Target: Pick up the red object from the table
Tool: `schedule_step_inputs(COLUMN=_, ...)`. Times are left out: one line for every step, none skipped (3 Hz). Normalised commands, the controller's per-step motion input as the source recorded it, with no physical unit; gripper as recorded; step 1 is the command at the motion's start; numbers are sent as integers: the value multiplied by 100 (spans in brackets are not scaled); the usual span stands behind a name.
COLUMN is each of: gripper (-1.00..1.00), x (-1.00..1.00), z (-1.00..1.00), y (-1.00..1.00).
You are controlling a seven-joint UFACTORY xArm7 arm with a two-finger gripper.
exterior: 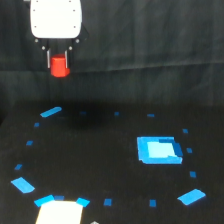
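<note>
The red object [60,65] is a small red-orange chunky block hanging well above the table [90,160] at the upper left of the exterior view. My gripper [59,64] reaches down from a white housing [55,19], and its thin fingers [48,60] are shut on the block's sides. The table is a flat black surface dotted with blue tape marks. The block is clear of the table, with a gap between it and the nearest blue mark below.
A flat bright blue rectangular patch [158,149] lies on the table at right. Blue tape marks [50,112] ring the surface. A white and blue shape [61,209] sits at the bottom edge, left of centre. Dark cloth hangs behind.
</note>
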Motion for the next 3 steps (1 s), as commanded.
schedule_step_inputs(gripper=-100, x=-29, z=29, y=-36)
schedule_step_inputs(gripper=-100, x=-17, z=48, y=-13)
schedule_step_inputs(gripper=-100, x=-10, z=89, y=-15)
